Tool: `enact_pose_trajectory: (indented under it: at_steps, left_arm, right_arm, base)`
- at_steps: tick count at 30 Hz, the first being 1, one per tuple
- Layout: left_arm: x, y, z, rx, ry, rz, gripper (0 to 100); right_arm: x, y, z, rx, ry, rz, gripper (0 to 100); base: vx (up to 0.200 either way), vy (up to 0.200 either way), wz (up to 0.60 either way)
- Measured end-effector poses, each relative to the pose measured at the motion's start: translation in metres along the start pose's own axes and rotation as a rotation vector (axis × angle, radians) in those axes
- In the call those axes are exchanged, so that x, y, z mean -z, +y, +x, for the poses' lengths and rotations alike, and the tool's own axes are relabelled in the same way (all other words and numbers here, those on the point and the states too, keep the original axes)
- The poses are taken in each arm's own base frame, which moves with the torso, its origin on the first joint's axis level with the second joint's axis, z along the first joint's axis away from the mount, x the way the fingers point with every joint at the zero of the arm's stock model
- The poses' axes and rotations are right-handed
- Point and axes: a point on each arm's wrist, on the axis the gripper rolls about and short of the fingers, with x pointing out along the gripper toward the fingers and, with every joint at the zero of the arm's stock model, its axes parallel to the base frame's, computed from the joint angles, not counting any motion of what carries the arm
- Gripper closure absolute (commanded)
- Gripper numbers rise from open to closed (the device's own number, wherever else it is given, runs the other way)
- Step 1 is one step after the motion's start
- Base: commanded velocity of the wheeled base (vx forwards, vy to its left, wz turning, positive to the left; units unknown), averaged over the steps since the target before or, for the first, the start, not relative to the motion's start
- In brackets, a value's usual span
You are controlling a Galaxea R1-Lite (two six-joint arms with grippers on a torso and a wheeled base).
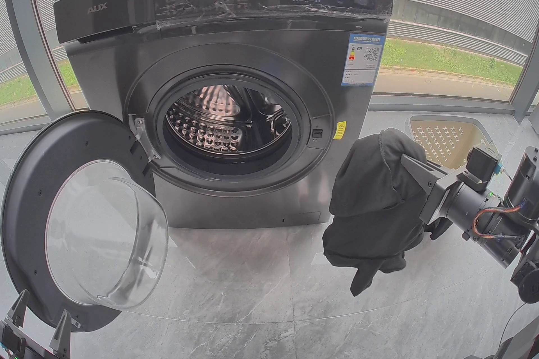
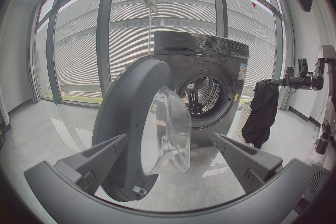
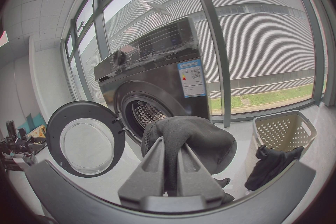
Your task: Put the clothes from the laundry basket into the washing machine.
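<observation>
My right gripper (image 1: 412, 166) is shut on a dark garment (image 1: 373, 197), which hangs above the floor to the right of the washing machine (image 1: 224, 96). In the right wrist view the fingers (image 3: 154, 165) pinch a fold of the garment (image 3: 196, 140). The drum (image 1: 227, 122) is open, and its round door (image 1: 78, 220) is swung out to the left. The beige laundry basket (image 1: 449, 138) stands behind my right gripper. A dark piece of cloth (image 3: 271, 163) hangs in front of the basket (image 3: 283, 130). My left gripper (image 2: 171, 146) is open and holds nothing, low beside the door (image 2: 133, 123).
Grey tiled floor (image 1: 269, 293) stretches in front of the machine. Tall windows (image 1: 460, 12) stand behind the machine and the basket. The open door takes up the space at the left front of the machine.
</observation>
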Motion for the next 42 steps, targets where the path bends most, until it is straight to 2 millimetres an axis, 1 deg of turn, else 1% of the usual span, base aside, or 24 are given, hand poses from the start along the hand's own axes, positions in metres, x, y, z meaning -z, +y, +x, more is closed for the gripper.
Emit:
enact_pose_trajectory:
  at_steps: [4,8,12,21,32,38,40,42]
  left_arm:
    - [0.0,0.0,0.0,0.0,0.0,0.003,0]
    - [0.0,0.0,0.0,0.0,0.0,0.008,0]
    - [0.0,0.0,0.0,-0.001,0.0,0.011,0]
    - [0.0,0.0,0.0,-0.002,0.001,0.019,0]
    - [0.0,0.0,0.0,-0.002,0.0,0.019,0]
    - [-0.002,0.0,0.0,0.003,-0.016,0.017,0]
    - [-0.007,-0.001,-0.001,0.008,-0.041,0.015,0]
    - [-0.018,-0.001,-0.004,0.026,-0.079,0.017,0]
  right_arm:
    - [-0.001,0.005,0.0,-0.03,-0.002,-0.001,100]
    - [-0.002,0.017,0.0,-0.114,-0.004,0.003,100]
    - [0.003,0.025,0.0,-0.159,0.017,0.005,100]
    - [0.011,0.034,0.008,-0.196,0.04,0.002,100]
    - [0.02,0.047,0.027,-0.225,0.008,0.007,100]
    - [0.015,0.056,0.039,-0.249,-0.023,0.028,100]
    - [0.014,0.059,0.042,-0.256,-0.029,0.039,100]
    - [0.014,0.062,0.045,-0.263,-0.034,0.05,100]
  base:
    - [0.0,0.0,0.0]
    - [0.0,0.0,0.0]
    - [0.0,0.0,0.0]
    - [0.0,0.0,0.0]
    - [0.0,0.0,0.0]
    - [0.0,0.0,0.0]
    - [0.0,0.0,0.0]
    - [0.0,0.0,0.0]
